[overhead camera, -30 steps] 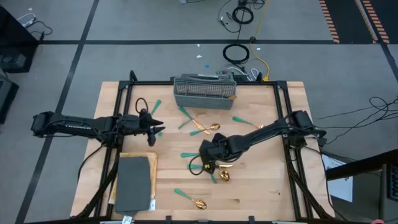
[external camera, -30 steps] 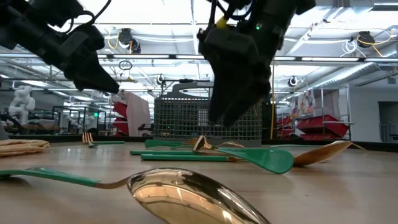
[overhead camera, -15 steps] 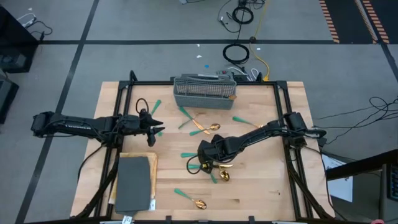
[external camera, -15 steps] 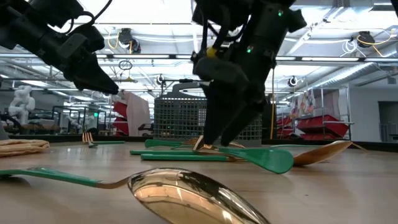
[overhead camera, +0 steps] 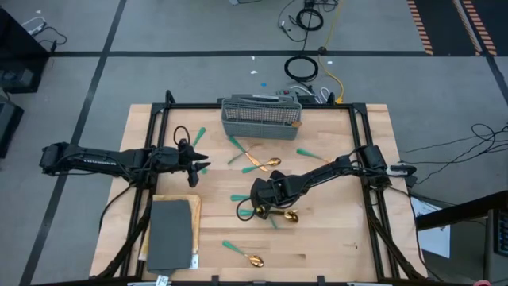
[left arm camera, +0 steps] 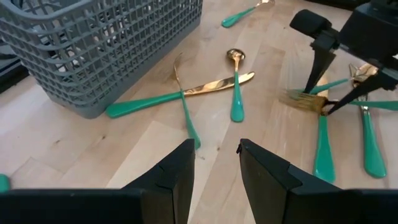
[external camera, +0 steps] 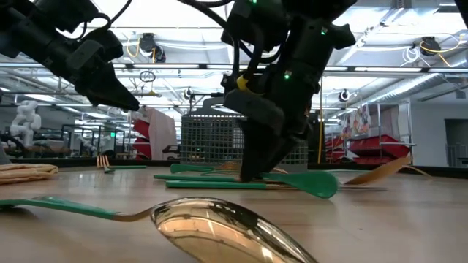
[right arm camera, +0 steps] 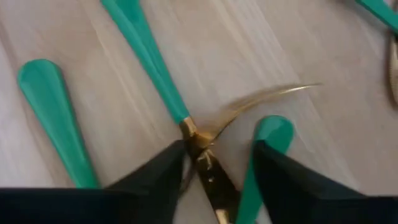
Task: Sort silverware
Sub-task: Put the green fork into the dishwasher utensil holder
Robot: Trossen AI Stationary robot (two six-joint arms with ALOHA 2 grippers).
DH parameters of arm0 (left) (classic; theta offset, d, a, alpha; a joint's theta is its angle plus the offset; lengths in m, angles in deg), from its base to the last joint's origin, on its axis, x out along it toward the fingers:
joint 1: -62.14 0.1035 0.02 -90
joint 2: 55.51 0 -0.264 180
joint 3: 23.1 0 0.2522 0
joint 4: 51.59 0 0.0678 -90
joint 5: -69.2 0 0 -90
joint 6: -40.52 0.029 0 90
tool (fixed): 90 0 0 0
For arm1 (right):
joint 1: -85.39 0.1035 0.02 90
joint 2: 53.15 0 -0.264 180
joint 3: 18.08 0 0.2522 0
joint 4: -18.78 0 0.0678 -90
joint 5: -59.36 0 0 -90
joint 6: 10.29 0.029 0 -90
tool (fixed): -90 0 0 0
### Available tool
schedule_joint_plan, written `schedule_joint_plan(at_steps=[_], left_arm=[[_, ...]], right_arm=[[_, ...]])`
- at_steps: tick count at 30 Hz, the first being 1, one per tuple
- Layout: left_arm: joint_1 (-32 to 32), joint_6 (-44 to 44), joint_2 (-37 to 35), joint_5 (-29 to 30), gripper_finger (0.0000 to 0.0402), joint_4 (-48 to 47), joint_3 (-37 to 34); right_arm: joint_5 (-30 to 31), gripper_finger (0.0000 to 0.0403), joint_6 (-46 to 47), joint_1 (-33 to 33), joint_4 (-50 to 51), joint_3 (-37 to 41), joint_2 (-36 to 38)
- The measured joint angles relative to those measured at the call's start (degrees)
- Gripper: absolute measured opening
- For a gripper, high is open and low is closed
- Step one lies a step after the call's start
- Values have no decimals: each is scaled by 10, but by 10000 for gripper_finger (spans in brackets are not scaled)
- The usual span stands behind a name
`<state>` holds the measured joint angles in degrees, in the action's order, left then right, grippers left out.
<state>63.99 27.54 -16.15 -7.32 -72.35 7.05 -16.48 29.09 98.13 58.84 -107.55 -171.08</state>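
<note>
The right gripper (overhead camera: 255, 208) sits low over the mid-table cluster of silverware (overhead camera: 262, 208), fingers (right arm camera: 158, 177) parted astride a fork's gold neck (right arm camera: 200, 148), not yet clamped. It should centre on that neck alone, clear of neighbouring handles. The left gripper (overhead camera: 195, 165) hangs part open.

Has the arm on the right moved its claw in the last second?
Yes. In the low view the right gripper has dropped from level with the grey mesh caddy to the table, its fingers straddling a fork there.
</note>
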Motion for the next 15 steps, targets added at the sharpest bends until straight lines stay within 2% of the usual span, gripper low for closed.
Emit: schedule_joint_plan(at_steps=[4, 5, 9, 15], left_arm=[[0, 3, 0, 0, 132, 0, 0], [0, 3, 0, 0, 132, 0, 0], [0, 3, 0, 1, 132, -1, 0], [0, 0, 0, 1, 132, -1, 0]], right_arm=[[-1, 38, -2, 2, 2, 1, 3], [-3, 20, -5, 2, 0, 1, 4], [-4, 12, -9, 5, -9, 1, 4], [50, 2, -18, 17, -8, 3, 24]])
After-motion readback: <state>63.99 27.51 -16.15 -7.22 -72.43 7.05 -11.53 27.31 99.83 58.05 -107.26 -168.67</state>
